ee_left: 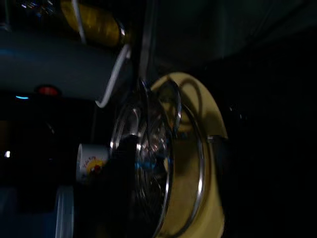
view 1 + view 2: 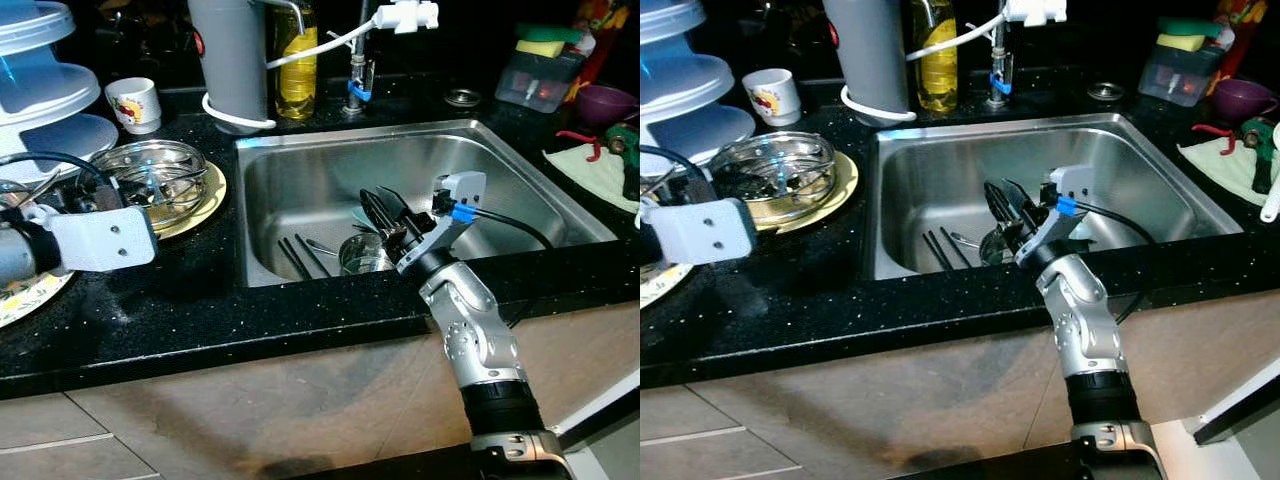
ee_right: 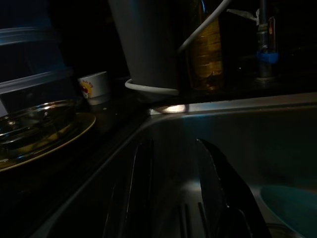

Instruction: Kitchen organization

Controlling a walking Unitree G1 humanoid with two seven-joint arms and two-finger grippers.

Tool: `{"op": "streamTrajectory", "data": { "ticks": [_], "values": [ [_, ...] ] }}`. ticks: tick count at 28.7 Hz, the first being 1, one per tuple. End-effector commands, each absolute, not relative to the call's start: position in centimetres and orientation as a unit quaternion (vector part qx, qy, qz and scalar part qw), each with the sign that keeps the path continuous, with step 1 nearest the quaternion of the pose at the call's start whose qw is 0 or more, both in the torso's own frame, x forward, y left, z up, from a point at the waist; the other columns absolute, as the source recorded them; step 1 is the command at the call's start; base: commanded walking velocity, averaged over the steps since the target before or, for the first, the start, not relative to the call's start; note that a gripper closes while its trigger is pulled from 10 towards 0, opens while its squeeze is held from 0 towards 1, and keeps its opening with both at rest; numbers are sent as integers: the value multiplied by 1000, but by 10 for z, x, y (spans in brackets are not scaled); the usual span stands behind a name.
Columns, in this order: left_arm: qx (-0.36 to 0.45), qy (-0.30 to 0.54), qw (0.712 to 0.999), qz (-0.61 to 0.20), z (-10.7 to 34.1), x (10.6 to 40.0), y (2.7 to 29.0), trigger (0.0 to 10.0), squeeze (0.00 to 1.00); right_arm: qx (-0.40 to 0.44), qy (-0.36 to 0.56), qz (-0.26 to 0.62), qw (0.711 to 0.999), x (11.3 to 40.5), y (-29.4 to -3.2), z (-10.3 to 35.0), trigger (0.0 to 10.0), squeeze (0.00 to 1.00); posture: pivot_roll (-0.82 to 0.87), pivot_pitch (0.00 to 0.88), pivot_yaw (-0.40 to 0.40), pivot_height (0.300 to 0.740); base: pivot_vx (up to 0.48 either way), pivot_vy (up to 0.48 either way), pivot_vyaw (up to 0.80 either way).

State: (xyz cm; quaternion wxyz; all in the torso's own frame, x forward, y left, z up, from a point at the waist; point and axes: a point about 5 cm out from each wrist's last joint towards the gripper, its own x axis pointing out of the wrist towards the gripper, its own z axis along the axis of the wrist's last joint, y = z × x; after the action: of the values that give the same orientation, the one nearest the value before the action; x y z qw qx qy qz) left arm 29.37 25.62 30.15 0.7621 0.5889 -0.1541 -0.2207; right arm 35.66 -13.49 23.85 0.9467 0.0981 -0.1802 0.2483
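Right gripper (image 2: 385, 212) inside steel sink (image 2: 520, 190), jaws wide, over steel cup (image 2: 362, 254) beside chopsticks (image 2: 295, 258); left gripper near glass bowl (image 2: 150, 170), jaw state unclear

The right gripper (image 2: 385, 212) hangs open inside the stainless steel sink (image 2: 520, 175), just above a small steel cup (image 2: 362, 255) and dark chopsticks (image 2: 297, 258); the basin's right half lies bare. A grey cylindrical appliance (image 2: 230, 60), amber oil bottle (image 2: 296, 60) and tap (image 2: 357, 75) crowd the back rim; a glass bowl on a yellow plate (image 2: 205, 205) blocks the black counter at left.
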Motion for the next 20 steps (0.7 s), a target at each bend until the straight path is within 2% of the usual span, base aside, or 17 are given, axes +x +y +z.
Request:
{"op": "streamTrajectory", "data": {
  "ticks": [1, 16, 20],
  "values": [
    [582, -159, 768, -218, 297, 294, 256, 0, 0, 101, -173, 249, 948, 356, -134, 234, 10000, 0, -24, 164, 2, 740, 0, 0, 0],
    [575, -193, 769, -202, 297, 297, 256, 0, 0, 100, -174, 249, 947, 356, -135, 236, 10000, 0, -24, 166, -2, 740, 0, 0, 0],
    [529, -224, 801, -171, 314, 298, 260, 0, 0, 100, -174, 248, 948, 356, -135, 236, 10000, 0, -25, 168, 1, 740, 0, 0, 0]
  ]
}}
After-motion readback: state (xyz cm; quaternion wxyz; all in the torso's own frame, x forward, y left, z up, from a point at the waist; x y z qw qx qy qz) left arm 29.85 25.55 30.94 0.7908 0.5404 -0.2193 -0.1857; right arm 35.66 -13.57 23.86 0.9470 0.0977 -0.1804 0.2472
